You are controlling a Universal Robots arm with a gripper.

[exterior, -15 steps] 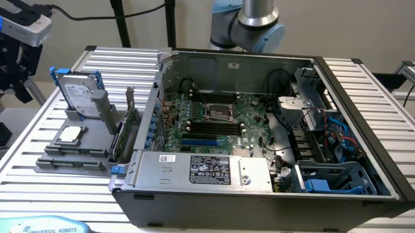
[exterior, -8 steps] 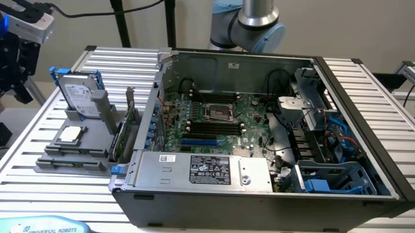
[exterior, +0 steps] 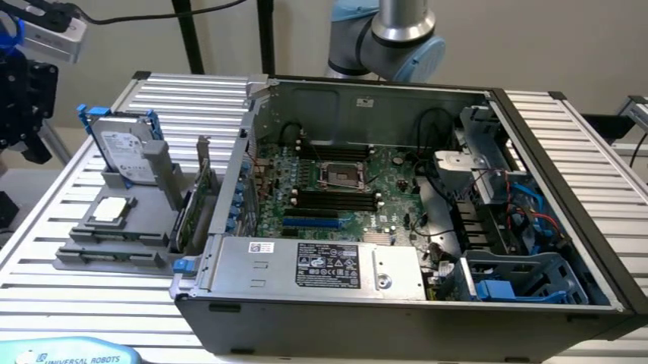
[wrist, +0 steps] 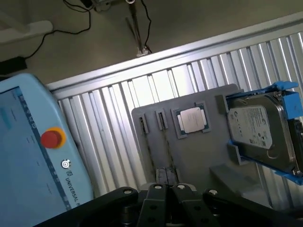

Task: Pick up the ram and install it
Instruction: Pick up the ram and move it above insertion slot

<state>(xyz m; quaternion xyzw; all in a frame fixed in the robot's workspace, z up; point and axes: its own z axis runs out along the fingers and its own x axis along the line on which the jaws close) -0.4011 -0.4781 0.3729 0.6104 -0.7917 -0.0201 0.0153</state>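
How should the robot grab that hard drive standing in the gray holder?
Take its top end, coming straight down from above. The hard drive stands on end with its bottom sunk in the gray holder, so only the upper part is free. Pinching across the two broad faces looks best: it is thin that way, and the blue frame runs along its narrow edges.

Facing the end effector (wrist: 166,189), the flat middle of the holder (wrist: 199,156) lies open; the upright drive (wrist: 255,127) and the pendant (wrist: 28,156) flank it. In the case (exterior: 405,322), cables (exterior: 445,186) crowd the board (exterior: 390,163) on the exterior view's right; the slots (exterior: 329,199) lie open from above.
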